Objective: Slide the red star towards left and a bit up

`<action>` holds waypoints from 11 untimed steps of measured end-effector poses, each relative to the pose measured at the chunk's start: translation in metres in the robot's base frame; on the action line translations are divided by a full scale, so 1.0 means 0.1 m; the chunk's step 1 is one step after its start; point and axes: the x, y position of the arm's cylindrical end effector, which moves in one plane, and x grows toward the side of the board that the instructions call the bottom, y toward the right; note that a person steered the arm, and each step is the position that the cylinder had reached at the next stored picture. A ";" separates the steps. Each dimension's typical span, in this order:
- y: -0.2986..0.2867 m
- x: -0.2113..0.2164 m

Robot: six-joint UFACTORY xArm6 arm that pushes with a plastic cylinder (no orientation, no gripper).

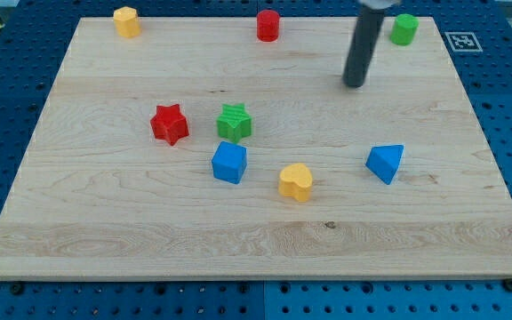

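The red star [170,124] lies on the wooden board [105,222], left of centre. The green star [234,121] sits just to its right, with a gap between them. My tip [355,84] is on the board in the upper right area, far to the right of the red star and a little higher in the view. It touches no block.
A blue cube [229,163] lies below the green star. A yellow heart [296,182] and a blue triangle [386,163] lie further right. Along the view's top edge stand a yellow block [127,21], a red cylinder [268,25] and a green cylinder [404,28].
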 end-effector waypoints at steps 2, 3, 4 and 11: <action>-0.18 0.19; -0.18 0.19; -0.18 0.19; -2.07 0.32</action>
